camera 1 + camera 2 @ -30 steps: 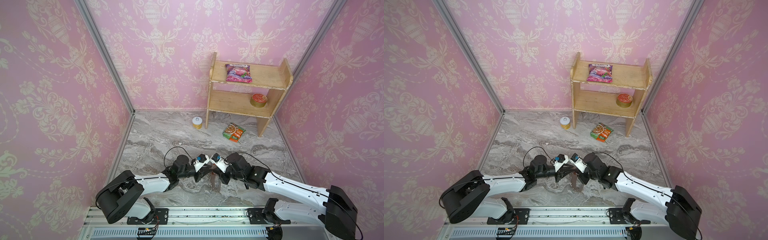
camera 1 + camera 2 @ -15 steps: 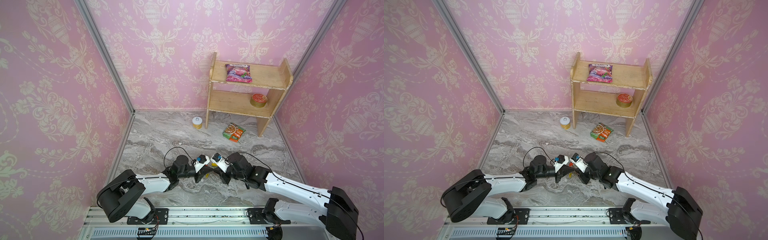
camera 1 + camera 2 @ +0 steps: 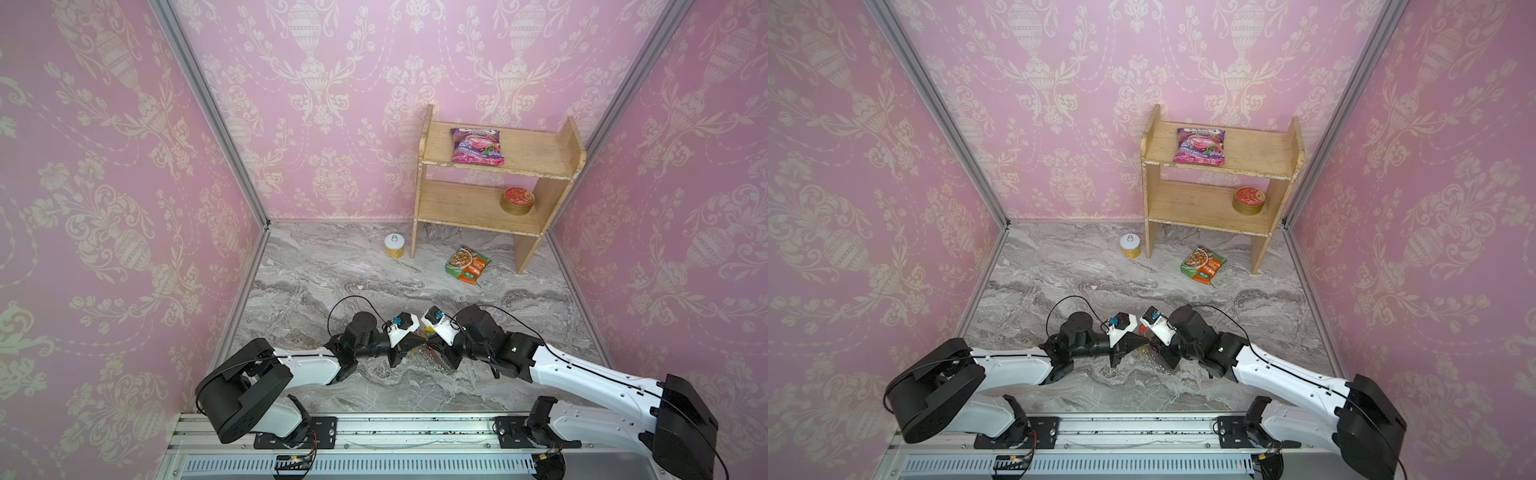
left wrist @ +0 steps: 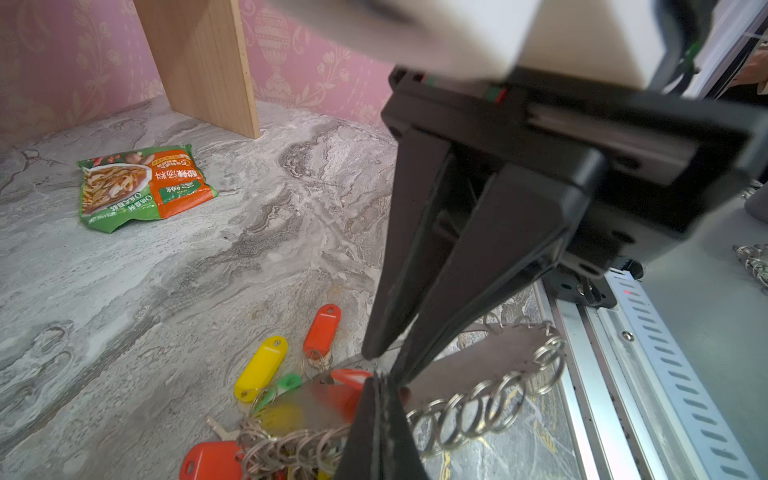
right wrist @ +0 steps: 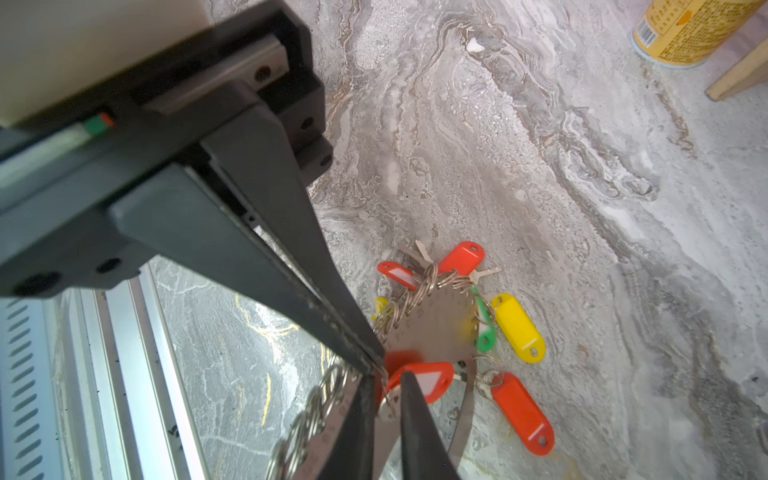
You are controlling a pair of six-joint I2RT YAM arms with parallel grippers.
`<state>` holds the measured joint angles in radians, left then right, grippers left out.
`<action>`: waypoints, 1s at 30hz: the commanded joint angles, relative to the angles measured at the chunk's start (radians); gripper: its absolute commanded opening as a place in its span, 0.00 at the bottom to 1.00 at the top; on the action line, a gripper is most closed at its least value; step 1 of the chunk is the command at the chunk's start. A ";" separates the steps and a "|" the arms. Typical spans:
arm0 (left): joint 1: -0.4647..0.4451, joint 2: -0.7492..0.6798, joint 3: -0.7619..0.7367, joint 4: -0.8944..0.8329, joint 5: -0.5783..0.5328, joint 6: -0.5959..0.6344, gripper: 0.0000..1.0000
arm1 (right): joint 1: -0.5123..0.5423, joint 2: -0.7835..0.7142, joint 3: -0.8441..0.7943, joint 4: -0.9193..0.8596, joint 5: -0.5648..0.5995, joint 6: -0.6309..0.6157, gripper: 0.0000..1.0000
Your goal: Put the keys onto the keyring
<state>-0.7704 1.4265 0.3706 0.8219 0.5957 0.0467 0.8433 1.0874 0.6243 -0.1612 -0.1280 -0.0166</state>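
Note:
The keyring, a grey-brown band (image 4: 478,365) edged with a chain of silver rings (image 4: 478,409), hangs between both grippers just above the marble floor (image 3: 436,361) (image 3: 1154,361). My left gripper (image 4: 380,386) (image 5: 376,361) is shut on the keyring's edge. Facing it tip to tip, my right gripper (image 5: 386,376) (image 4: 386,363) has its fingers slightly apart, with a red-tagged key (image 5: 424,380) in the gap. More keys hang from the rings or lie around them: yellow tag (image 5: 519,328), green tag (image 5: 484,336), red tags (image 5: 521,413) (image 5: 461,257). In both top views the grippers hide most of this.
A wooden shelf (image 3: 494,195) stands at the back right with a pink packet (image 3: 478,145) and a round gold tin (image 3: 516,200). A yellow can (image 3: 395,246) and a green-orange noodle packet (image 3: 467,264) lie on the floor. The metal rail (image 3: 374,432) runs along the front.
The left jaws have closed and the right jaws have parted a little. Both arms stay nearly where they were, tips together over the keys.

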 commanded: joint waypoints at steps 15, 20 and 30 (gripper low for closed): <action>-0.003 -0.008 0.007 0.098 -0.015 0.060 0.00 | -0.040 -0.022 -0.036 0.006 -0.087 0.010 0.22; -0.003 -0.008 0.008 0.111 -0.023 0.062 0.00 | -0.040 -0.016 -0.044 0.005 -0.088 0.007 0.21; -0.003 0.003 0.011 0.138 -0.021 0.052 0.00 | -0.041 0.026 -0.046 0.042 -0.061 -0.018 0.15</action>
<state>-0.7704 1.4269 0.3630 0.9020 0.5884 0.0887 0.8047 1.1034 0.5915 -0.1474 -0.1951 -0.0250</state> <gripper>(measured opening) 0.044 0.150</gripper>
